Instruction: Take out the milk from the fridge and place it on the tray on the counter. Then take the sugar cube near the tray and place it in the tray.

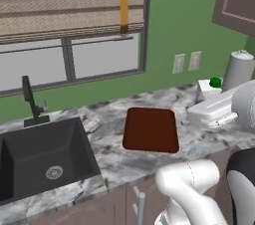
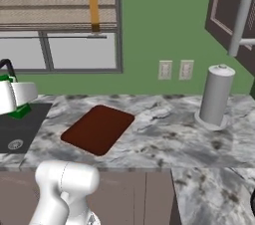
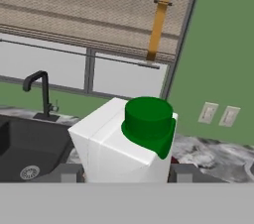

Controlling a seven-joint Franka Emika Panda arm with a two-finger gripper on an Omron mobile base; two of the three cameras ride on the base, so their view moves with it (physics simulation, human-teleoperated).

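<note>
— Half the milk carton (image 3: 130,143) is cut off at the bottom of the hand view — can you see its lower band?

— No, just the white gable and green cap. The gripper (image 3: 126,174) holds it, one dark fingertip pressed at each side.

— And from the base?

— Left base view: the carton's top peeks above the white hand, right of the reddish-brown tray (image 1: 151,129), above the marbled counter (image 1: 107,144). Right base view: it sits at the left edge, mostly hidden.

— Sugar cube?

— Can't make it out. The black sink (image 1: 42,157) lies left of the tray — a paper-towel roll (image 2: 216,94) stands far right.
</note>
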